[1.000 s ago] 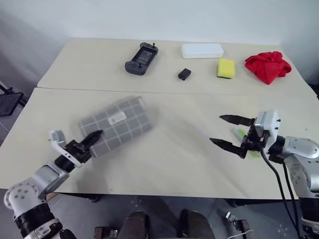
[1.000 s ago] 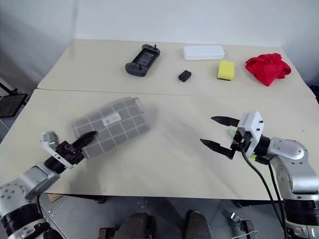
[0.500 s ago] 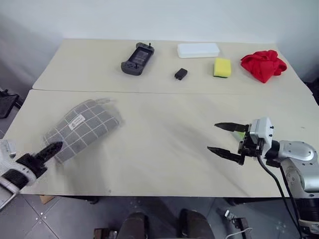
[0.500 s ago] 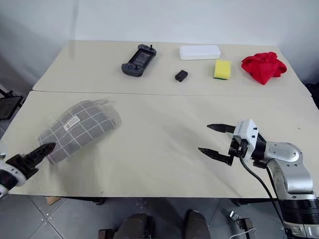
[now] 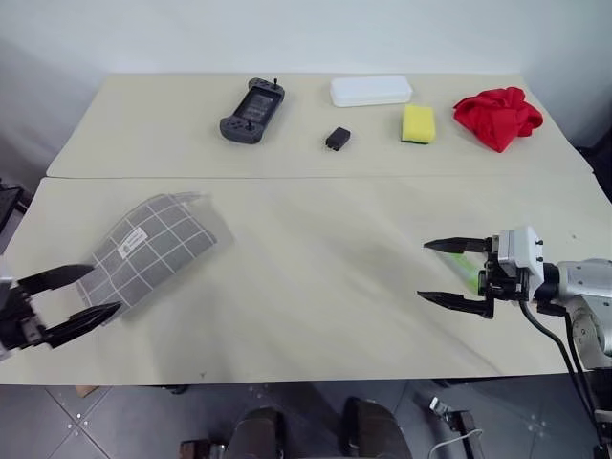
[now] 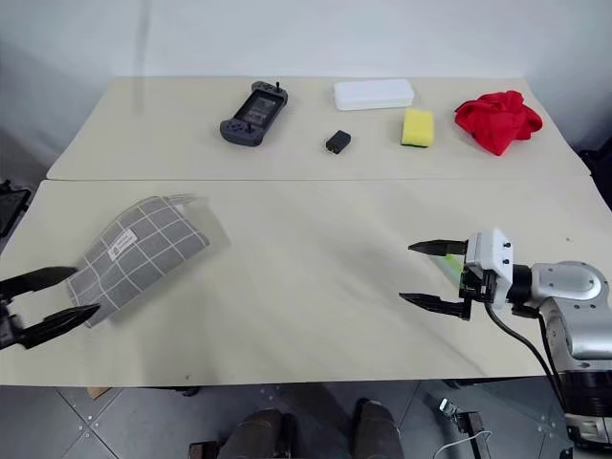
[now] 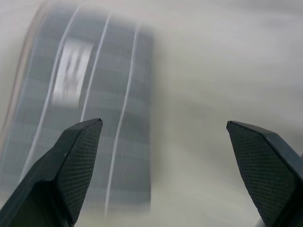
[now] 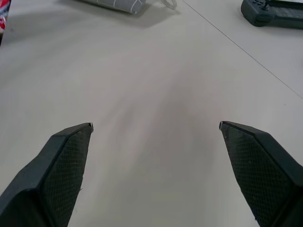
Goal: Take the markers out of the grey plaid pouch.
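The grey plaid pouch (image 5: 148,251) lies flat on the near table's left side, its white label facing up. Just short of the pouch's near corner, my left gripper (image 5: 105,290) is open and holds nothing. The left wrist view shows the pouch (image 7: 85,118) blurred beyond the spread fingers. My right gripper (image 5: 423,271) hovers open and empty over the table's right side. A light green marker (image 5: 464,268) lies on the table behind its fingers. The right wrist view has the pouch's edge (image 8: 118,4) far ahead.
On the far table sit a dark grey game controller (image 5: 251,98), a white case (image 5: 371,91), a small black block (image 5: 336,139), a yellow sponge (image 5: 417,123) and a red cloth (image 5: 495,108). A seam (image 5: 316,178) joins the two tables.
My left gripper has let go of the pouch, opened and pulled back to the left. The pouch ended up lying further left on the table. The right gripper has stayed open, almost still.
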Tool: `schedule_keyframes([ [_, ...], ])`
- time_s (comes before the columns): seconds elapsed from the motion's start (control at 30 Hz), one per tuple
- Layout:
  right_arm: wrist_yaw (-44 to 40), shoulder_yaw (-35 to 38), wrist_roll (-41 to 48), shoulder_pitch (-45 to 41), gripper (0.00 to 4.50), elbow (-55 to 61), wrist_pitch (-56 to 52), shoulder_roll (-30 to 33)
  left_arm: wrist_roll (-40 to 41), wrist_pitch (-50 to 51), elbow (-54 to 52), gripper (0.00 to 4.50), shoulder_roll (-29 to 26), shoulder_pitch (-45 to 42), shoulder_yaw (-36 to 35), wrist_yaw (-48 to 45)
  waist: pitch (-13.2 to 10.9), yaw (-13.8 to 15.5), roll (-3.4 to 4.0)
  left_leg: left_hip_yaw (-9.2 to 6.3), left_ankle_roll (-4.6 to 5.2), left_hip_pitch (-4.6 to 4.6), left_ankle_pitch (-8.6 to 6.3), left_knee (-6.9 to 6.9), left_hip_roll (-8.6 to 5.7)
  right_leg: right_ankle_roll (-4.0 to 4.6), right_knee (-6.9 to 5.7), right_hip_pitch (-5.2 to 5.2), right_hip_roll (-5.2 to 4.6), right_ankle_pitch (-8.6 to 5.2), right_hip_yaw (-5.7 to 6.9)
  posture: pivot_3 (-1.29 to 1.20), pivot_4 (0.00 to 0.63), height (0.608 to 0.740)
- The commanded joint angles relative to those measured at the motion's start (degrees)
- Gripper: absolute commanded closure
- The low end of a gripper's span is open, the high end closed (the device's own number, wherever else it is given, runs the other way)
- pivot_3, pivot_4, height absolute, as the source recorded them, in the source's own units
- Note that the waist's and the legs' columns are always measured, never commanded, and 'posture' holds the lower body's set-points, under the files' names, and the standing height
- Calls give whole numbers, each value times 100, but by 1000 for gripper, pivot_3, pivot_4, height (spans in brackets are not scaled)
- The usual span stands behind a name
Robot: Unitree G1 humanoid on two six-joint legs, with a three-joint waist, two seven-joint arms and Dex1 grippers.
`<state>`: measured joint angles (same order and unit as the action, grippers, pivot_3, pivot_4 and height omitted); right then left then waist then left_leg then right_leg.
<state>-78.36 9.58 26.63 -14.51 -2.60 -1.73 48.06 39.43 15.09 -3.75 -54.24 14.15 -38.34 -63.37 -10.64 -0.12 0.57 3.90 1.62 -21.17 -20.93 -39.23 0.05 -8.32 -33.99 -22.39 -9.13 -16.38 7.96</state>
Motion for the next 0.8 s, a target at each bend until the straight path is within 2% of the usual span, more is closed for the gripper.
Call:
schedule_keyframes([
  [0.03,-132,36,-152,106,0,-21,489,34,-474,-580,-311,34,332,-306,515,134,-2,4,-6,3,2,1,0,0,-2,-2,-1,0,-1,1,-3,0,150,740],
  [0.2,-29,33,-172,476,0,224,630,-70,-1032,-1162,-258,34,772,-636,1013,376,-3,13,-13,3,3,2,1,-9,0,-3,-9,1,-1,2,-4,0,150,740],
  [0.33,417,417,227,1168,0,1130,312,-170,-1111,-1257,-666,34,1009,65,765,436,-4,-9,-14,-1,9,0,-2,-6,-1,-3,-8,-5,-3,2,-4,0,150,740],
  [0.47,714,500,336,1818,0,1750,227,-308,-1153,-1432,-645,34,1141,652,502,380,-3,14,-18,2,11,4,-3,-7,5,-4,-6,-1,-3,2,-6,0,150,740],
  [0.6,729,424,241,2157,0,1806,311,-337,-1183,-1667,-398,34,1195,632,502,367,-2,112,-18,-4,13,10,-3,-33,24,-9,-11,13,-4,5,-13,0,150,740],
  [0.8,639,474,170,2210,0,1604,480,-274,-1102,-1661,-268,34,1206,432,628,306,-2,147,-18,-3,19,9,-7,-57,31,-11,-17,16,-4,15,-22,0,150,740],
])
